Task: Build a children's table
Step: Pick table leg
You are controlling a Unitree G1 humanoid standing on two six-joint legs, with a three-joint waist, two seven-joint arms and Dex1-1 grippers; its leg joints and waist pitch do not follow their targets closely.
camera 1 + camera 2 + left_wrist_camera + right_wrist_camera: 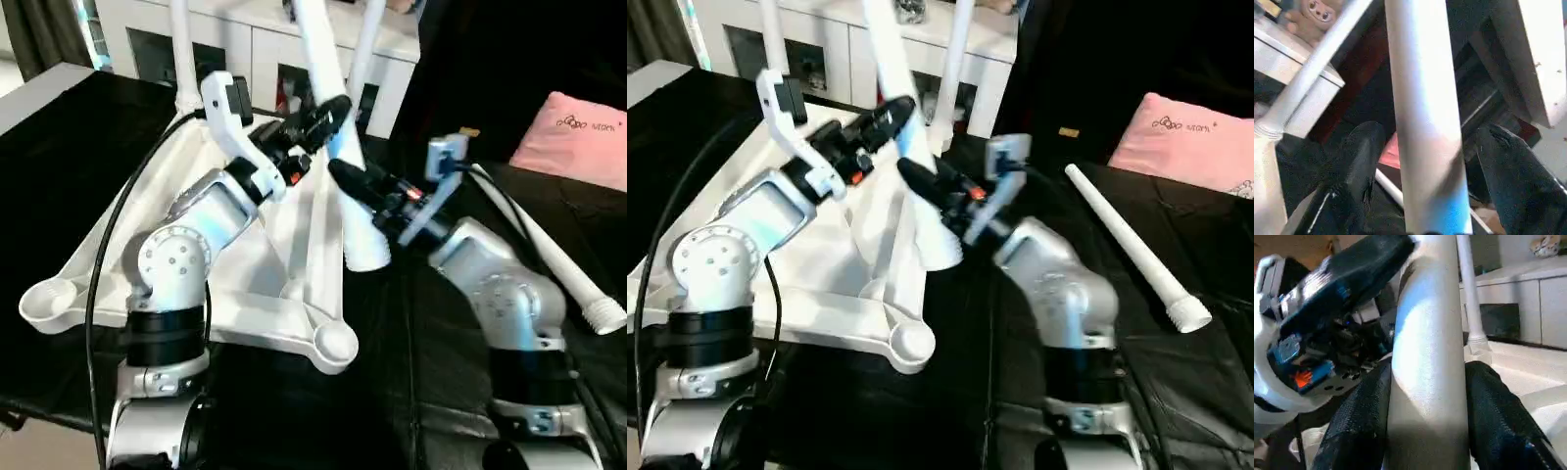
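both jaws clamp raised leg point(338, 147) over tabletop point(98, 264), l gripper point(318, 117), r gripper point(343, 176).

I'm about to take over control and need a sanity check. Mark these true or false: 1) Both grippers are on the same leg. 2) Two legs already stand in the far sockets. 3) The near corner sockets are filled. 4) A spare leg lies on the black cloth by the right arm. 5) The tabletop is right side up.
1) True: the left gripper and right gripper both have fingers around the held leg.
2) True: upright legs stand at the far side of the tabletop.
3) False: the near sockets are open.
4) True: the spare leg lies there.
5) False: its ribbed underside faces up.
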